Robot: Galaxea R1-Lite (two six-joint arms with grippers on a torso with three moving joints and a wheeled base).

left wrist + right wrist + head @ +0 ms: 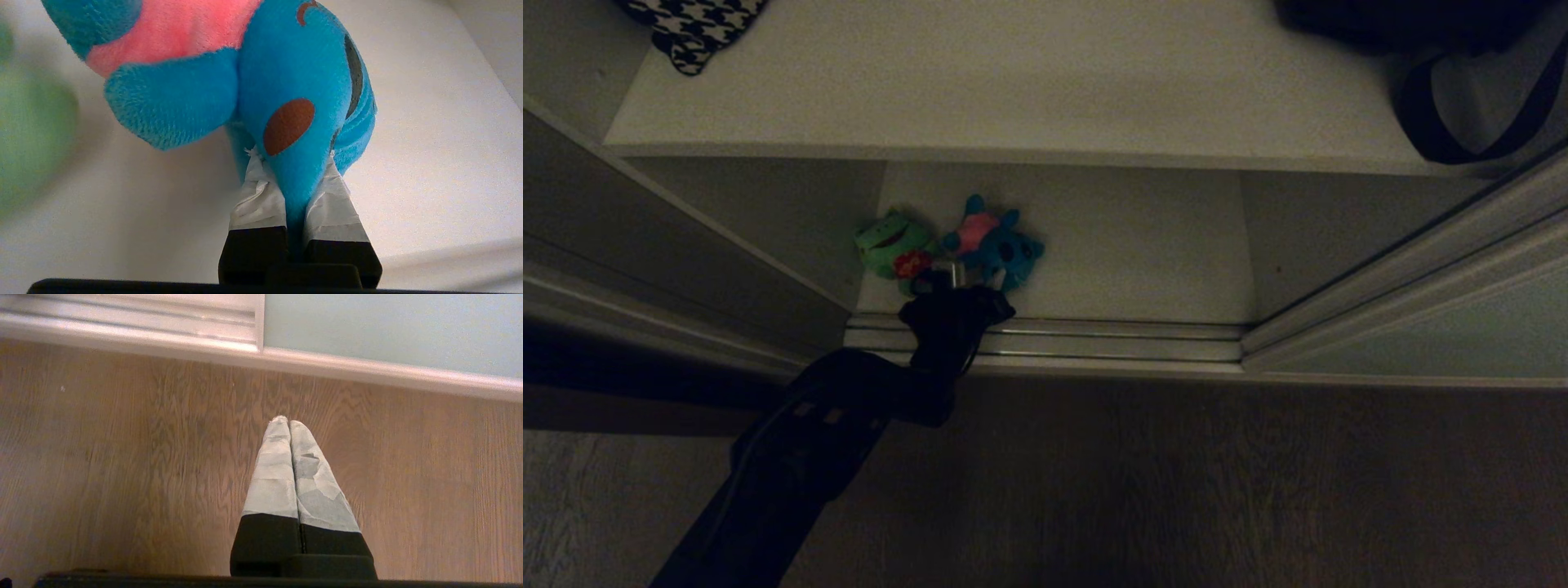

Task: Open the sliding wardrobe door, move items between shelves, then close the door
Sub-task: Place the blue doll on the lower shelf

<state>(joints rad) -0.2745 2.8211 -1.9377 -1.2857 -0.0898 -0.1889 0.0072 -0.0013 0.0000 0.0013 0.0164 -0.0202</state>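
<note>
The left tool (295,179), clenched on the blue plush toy (995,241) on the lower shelf (1143,253), has the upper shelf (1013,90) directly above and beyond it

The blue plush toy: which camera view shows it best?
The left wrist view: the blue plush toy fills it, pinched by the left gripper. The head view shows it small beside the green toy. The right wrist view shows none of it.

A blue plush toy (1001,245) with a pink patch and a green plush toy (890,243) with a red spot lie close together on the lower white shelf (1143,253). The upper shelf (1013,90) sits above. The pale grey-green sliding door (1462,327) stands pushed to the right.
</note>
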